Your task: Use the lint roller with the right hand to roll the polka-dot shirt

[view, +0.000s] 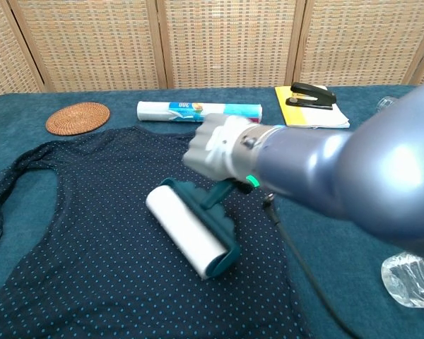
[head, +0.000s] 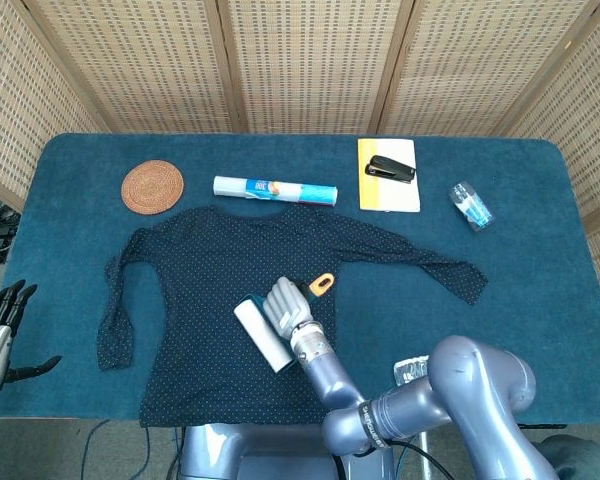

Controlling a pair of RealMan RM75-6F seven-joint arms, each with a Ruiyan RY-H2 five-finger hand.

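Note:
The navy polka-dot shirt [head: 215, 290] [view: 92, 233] lies flat across the middle of the table. My right hand [head: 288, 306] [view: 215, 148] grips the teal handle of the lint roller [head: 262, 336] [view: 187, 230], whose white roll lies on the shirt's lower body. The orange handle end [head: 322, 284] sticks out behind the hand. My left hand [head: 0, 330] hangs off the table's left edge, fingers apart, holding nothing.
Along the far side are a woven coaster [head: 152, 186], a roll of food wrap, and a stapler [head: 391, 168] on a yellow notepad [head: 388, 188]. A small plastic bottle [head: 471, 205] lies at the right.

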